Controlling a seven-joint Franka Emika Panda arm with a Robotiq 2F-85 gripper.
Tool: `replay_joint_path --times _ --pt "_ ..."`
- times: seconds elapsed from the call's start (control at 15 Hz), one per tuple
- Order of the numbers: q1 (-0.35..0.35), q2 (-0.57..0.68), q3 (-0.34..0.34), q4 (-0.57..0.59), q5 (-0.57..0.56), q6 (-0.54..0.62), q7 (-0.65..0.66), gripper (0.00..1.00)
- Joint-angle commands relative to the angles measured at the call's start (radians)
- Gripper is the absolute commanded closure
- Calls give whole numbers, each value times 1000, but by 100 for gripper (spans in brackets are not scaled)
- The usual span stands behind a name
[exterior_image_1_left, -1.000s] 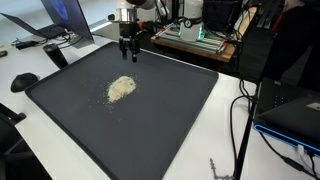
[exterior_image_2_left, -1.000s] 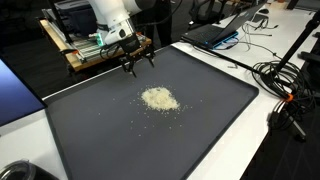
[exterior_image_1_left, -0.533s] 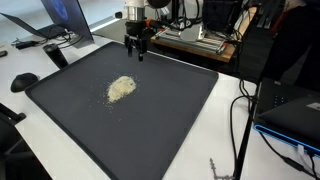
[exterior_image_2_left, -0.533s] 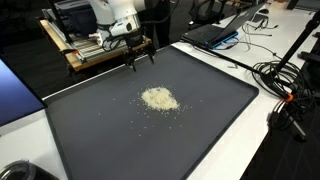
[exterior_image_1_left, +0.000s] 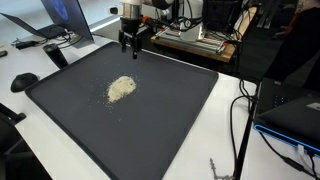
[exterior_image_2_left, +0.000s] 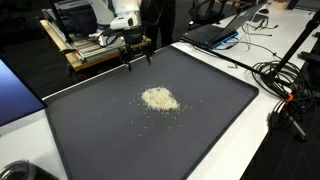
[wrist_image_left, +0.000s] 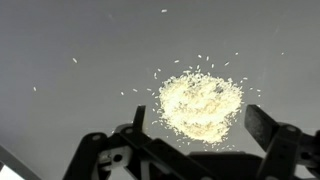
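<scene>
Near edge: dark mat (exterior_image_1_left: 150, 135) on the white desk (exterior_image_1_left: 225, 140), with wide bare surface from 3 to 6 o'clock of the grain pile (exterior_image_1_left: 121, 88).
Pile: loose pale heap on the mat, well apart from every rim, with stray grains scattered around it.
Hand: the hand (exterior_image_1_left: 131, 50) hangs at 12 o'clock of the pile, just inside the mat's far rim, fingers spread wide, holding nothing.
Far edge: wooden rack (exterior_image_1_left: 195, 40) just beyond, at 1 o'clock.
</scene>
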Motion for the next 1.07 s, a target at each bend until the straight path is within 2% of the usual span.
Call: replay_joint_path --times 0.0,0.13,0.2,0.53,0.73,1.0 --pt "198 21 -191 176 -280 -202 268 0" --pt "250 1 -169 269 -388 -362 413 0" --pt "183 5 -61 318 -413 -436 450 0" --pt "172 70 116 545 -384 -780 467 0" --pt "172 143 157 658 -413 -906 476 0" --pt "185 283 156 801 -473 -1011 487 0"
